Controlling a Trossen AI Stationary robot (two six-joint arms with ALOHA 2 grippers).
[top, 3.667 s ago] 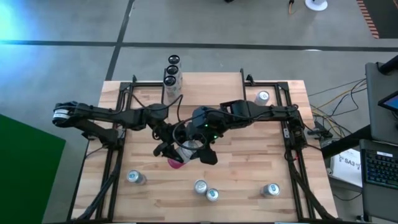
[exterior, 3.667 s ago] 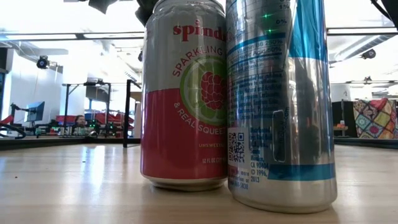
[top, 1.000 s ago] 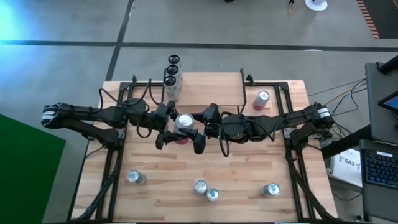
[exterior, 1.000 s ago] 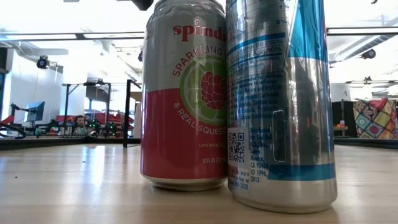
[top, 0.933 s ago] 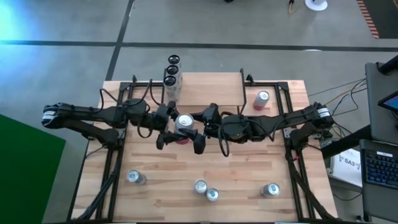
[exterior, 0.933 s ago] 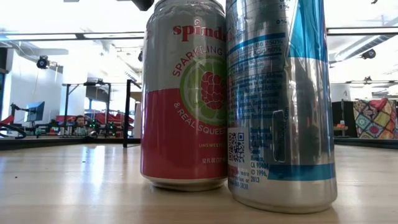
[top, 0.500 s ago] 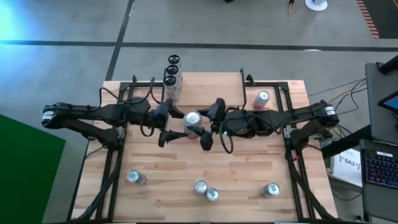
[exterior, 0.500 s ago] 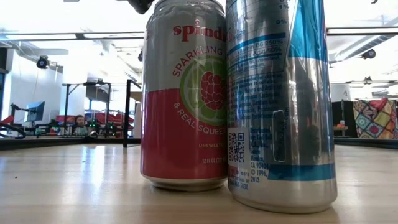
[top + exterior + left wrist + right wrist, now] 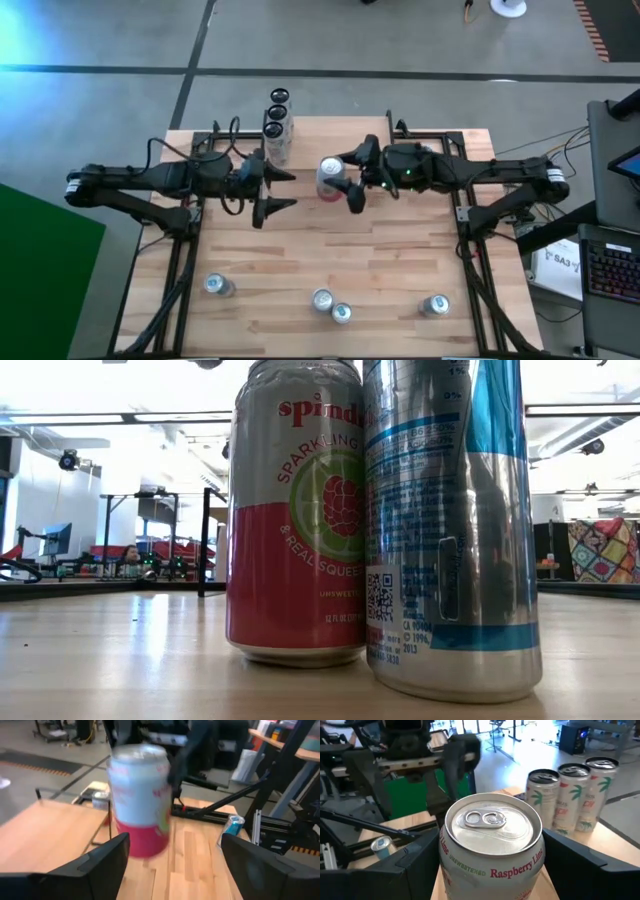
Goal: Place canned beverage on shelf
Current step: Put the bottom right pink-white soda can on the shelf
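Note:
My right gripper (image 9: 346, 180) is shut on a silver-and-pink raspberry-lime can (image 9: 330, 176), just in front of the shelf (image 9: 340, 135), a low light-wood board on black wire legs at the table's far side. Three palm-print cans (image 9: 276, 118) stand upright on the shelf's left end and also show in the right wrist view (image 9: 570, 795). My left gripper (image 9: 280, 190) is open and empty, to the left of the held can. In the left wrist view the can (image 9: 140, 800) shows beyond my spread fingers. My right gripper pinches the can's side wall (image 9: 451, 870) between its two fingers, one on each side. The fingers come level from the table's right. The can stands upright with its pull-tab top (image 9: 490, 822) up, lifted clear of the table.
Two cans (image 9: 300, 510) stand close together at the near edge, right in front of the low camera. Further cans stand at the near left (image 9: 217, 286) and near right (image 9: 435, 305). A blue-and-silver can (image 9: 232, 825) sits at the table's near edge. Black frame rails run along both table sides.
My right gripper has carried the can from the table's middle toward the far edge and to the right, up to the front of the shelf, the can now upright instead of tilted. My left gripper has let go of the can, handing it to my right gripper, and the can has drawn away from between its fingers.

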